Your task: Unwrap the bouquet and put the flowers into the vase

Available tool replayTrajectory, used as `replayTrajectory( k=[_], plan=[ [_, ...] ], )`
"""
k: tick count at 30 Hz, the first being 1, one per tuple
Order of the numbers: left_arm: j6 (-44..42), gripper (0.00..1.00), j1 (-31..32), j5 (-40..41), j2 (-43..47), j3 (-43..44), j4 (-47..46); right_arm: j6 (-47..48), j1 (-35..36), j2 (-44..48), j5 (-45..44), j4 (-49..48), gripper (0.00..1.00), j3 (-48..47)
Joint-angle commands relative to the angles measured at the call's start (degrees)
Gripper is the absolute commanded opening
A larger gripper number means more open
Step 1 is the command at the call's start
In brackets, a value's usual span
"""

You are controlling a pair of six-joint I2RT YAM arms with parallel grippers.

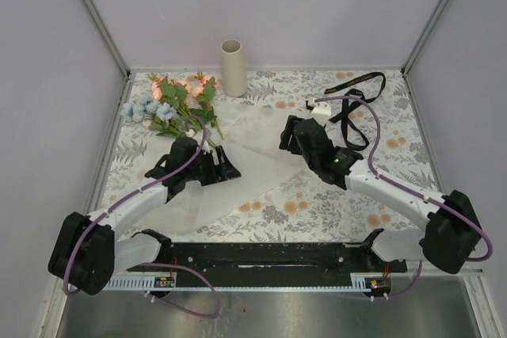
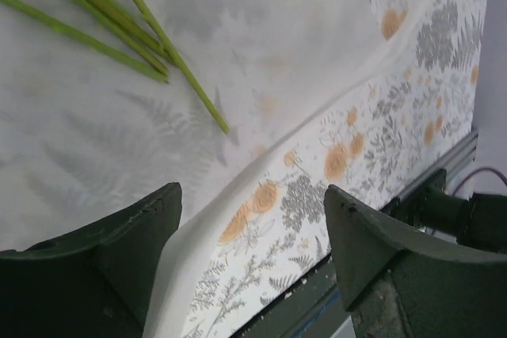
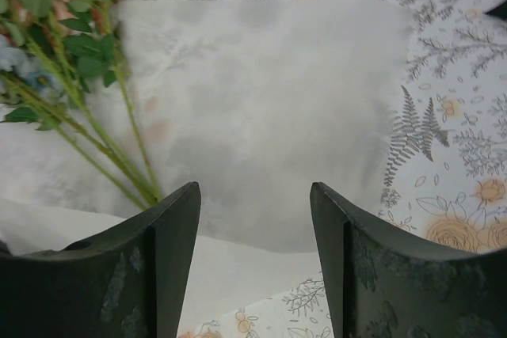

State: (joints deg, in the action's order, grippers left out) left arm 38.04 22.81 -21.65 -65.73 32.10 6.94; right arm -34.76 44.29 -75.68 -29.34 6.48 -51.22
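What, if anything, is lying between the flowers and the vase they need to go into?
Nothing visible. The flowers lie just left of the upright vase, stems on the opened white paper, with only patterned tabletop between them. The black ribbon lies well off to the right.

**Q:** What's the booth look like on your end, anything fancy?

**A:** Nah, pretty bare from where I'm driving. There's a plain pale lilac-grey back wall (image 1: 269,5), with a left wall (image 1: 47,116) and right wall (image 1: 467,116) to match. Thin metal posts (image 1: 93,13) run up the back corners. The surface (image 1: 309,203) has a cloth printed with orange roses and grey ferns.

**Q:** Lighting okay?

**A:** Soft and even on my feed. A black rail (image 1: 269,255) runs along the near edge, with a dull steel sheet (image 1: 317,314) just in front of it.
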Motion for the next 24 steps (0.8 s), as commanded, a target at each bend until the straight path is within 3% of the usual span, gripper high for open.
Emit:
replayTrajectory(
  k=[1, 12, 18, 24],
  plan=[
    [2.04, 0.76, 3.55, -5.16, 4.64, -2.39, -6.68, 6.19, -0.43, 5.18, 6.65, 5.74, 0.67, -6.25],
    [6.43, 0.8, 12.43, -6.56, 10.8, -11.7, -19.94, 10.15, -0.35, 2.39, 23.35, 8.02, 0.63, -9.94],
    [6.78, 0.83, 16.3, -6.21, 13.96, -11.01, -17.58, 10.42, -0.35, -3.94, 33.9, 8.64, 0.62, -13.64],
    [6.79, 0.96, 17.09, -4.2, 16.87, -8.9, -13.9, 6.74, -0.35, -7.29, 41.91, 8.03, 0.61, -11.02]
  ],
)
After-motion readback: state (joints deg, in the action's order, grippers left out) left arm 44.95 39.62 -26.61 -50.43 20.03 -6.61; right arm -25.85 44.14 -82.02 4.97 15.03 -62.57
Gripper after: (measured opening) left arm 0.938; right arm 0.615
